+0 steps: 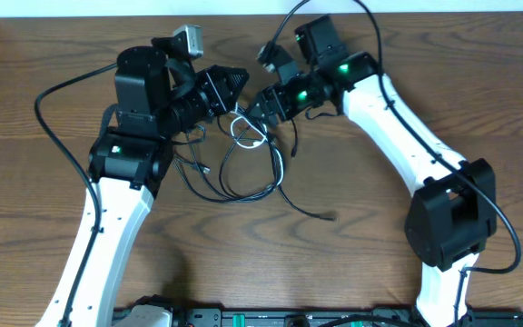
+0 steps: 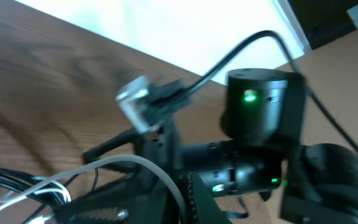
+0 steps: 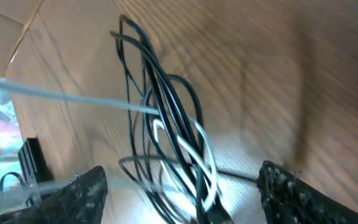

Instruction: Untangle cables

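At the right claw point(image 3: 182, 193), jaws stand apart astride the cables point(image 3: 161, 102) looped on the tabletop point(image 1: 334, 268) beneath it; the left claw point(image 1: 240, 82) beside it is closed. Risk: closing could pinch several strands, tightening the tangle.

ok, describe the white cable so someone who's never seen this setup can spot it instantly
On the wooden table, look at the gap between the left gripper and the right gripper. A tangle of thin black cables lies there, and the white cable curls in a small loop at the end nearest them. It is the only white strand, and far shorter than the black loops.
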Robot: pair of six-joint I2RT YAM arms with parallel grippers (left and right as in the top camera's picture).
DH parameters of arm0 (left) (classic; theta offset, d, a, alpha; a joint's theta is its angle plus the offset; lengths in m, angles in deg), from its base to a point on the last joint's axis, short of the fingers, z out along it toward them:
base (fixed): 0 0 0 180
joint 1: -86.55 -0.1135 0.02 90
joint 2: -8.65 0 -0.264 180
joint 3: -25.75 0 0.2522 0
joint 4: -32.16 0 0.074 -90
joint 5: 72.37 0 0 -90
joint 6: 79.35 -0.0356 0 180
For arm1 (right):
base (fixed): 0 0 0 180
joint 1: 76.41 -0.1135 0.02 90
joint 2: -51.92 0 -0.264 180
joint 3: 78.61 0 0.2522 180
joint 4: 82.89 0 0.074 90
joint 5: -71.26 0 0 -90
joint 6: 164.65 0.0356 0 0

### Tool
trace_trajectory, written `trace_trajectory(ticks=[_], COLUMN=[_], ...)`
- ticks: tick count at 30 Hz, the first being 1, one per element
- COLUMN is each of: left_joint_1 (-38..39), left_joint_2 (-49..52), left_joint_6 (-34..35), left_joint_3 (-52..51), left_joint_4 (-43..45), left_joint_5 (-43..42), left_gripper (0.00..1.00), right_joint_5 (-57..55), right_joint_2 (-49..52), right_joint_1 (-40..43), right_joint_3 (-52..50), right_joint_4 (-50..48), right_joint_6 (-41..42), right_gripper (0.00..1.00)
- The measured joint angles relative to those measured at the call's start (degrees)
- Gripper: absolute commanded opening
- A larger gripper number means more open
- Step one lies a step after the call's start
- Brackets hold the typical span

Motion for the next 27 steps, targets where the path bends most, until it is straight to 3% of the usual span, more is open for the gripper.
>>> trace_trajectory(ticks=[15, 27], left_joint_1=[-5.3, -5.3], left_joint_2=[-0.3, -0.3], left_joint_6=[6.1, 9.2], left_joint_3=[0.0, 0.0], left_joint_4=[0.7, 3.9], left_joint_5=[-1.6, -7.0], left_gripper=[0.07, 0.08], right_joint_5=[-1.5, -13.8], right_joint_2=[0.8, 6.6], right_joint_1=[-0.8, -4.6], right_joint_3=[0.0, -0.1], right_joint_4=[0.5, -7.6], right_joint_6=[-6.6, -1.2], right_gripper=[0.7, 0.58])
